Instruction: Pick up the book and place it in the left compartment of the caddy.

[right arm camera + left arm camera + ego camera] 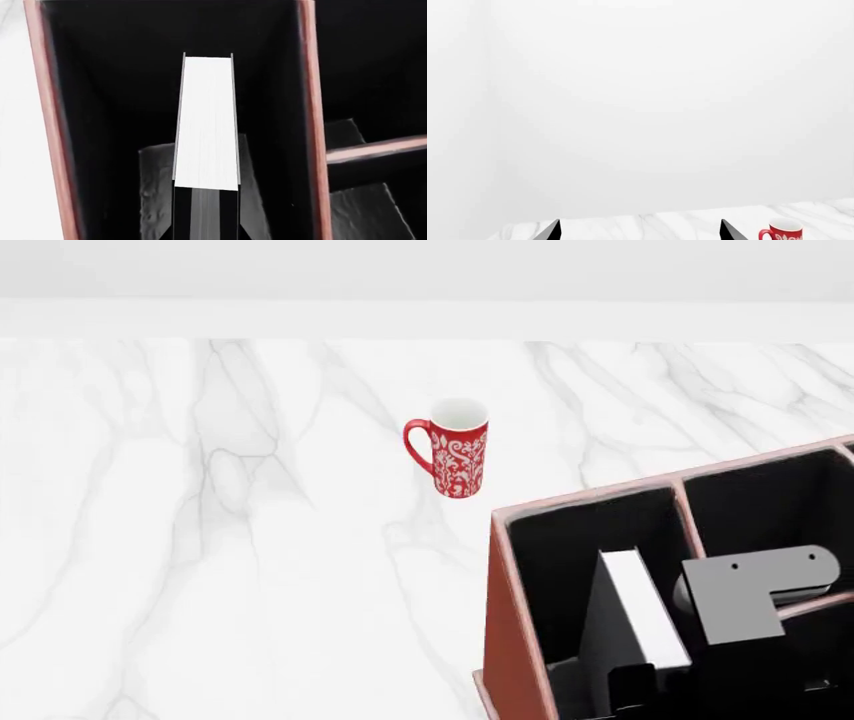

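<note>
The black book with white page edges (643, 615) stands on edge inside the left compartment (567, 540) of the reddish-brown caddy (514, 640). My right gripper (630, 685) reaches down into that compartment and is shut on the book's near end. In the right wrist view the book (207, 125) sits between the compartment's black walls (113, 100), clear of both, with my right gripper (206, 220) clamped on its covers. My left gripper (640, 231) is open and empty, high over the marble table, and does not show in the head view.
A red patterned mug (454, 460) stands on the white marble table (200, 540) beyond the caddy's left corner; it also shows in the left wrist view (784, 232). The caddy's smaller sections (761, 510) lie right of the divider. A grey arm plate (754, 590) hangs over them.
</note>
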Tool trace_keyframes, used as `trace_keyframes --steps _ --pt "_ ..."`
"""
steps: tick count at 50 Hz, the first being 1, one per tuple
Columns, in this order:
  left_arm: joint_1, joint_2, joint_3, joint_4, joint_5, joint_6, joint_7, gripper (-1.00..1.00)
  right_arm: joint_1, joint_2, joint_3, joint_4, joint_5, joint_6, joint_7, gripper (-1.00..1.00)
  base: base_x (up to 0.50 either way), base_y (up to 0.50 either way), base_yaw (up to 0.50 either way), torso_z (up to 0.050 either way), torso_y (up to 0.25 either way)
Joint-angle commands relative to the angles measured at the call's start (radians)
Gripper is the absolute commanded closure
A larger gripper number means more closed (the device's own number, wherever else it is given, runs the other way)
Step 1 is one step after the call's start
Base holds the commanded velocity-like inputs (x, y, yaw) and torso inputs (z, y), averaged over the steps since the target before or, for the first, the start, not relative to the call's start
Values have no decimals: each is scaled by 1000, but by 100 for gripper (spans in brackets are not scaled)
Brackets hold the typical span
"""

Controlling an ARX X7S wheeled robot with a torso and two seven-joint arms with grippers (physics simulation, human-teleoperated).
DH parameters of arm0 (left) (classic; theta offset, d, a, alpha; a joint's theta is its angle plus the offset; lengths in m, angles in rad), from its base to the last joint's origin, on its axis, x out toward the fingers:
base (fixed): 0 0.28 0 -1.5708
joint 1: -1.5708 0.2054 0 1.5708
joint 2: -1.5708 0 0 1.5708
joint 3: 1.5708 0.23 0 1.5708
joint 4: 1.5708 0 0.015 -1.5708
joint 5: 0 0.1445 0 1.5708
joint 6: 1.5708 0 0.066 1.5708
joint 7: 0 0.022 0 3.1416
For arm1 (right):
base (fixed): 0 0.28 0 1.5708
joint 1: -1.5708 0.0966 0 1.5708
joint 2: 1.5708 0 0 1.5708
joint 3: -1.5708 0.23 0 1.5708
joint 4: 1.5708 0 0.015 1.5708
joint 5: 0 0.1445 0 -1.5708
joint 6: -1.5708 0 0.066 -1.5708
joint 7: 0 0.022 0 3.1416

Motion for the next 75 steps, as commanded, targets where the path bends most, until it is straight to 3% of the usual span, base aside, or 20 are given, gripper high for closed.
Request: trace_keyframes --steps 1,58,59,75 --pt "3 -3 0 1 -3 4 -3 -100 11 -14 1 22 -77 -22 -41 100 0 0 0 0 0" --pt "16 -20 5 7 -11 23 -15 -100 -12 -30 -40 48 -139 -70 -87 100 0 0 0 0 1" --pt "17 -21 3 8 -14 22 -15 -100 -11 -30 -44 47 -143 -70 -89 -100 0 0 0 0 0" --pt "19 -26 3 7 -18 27 -18 -100 -17 -26 -37 44 -143 -85 -91 -100 0 0 0 0 0"
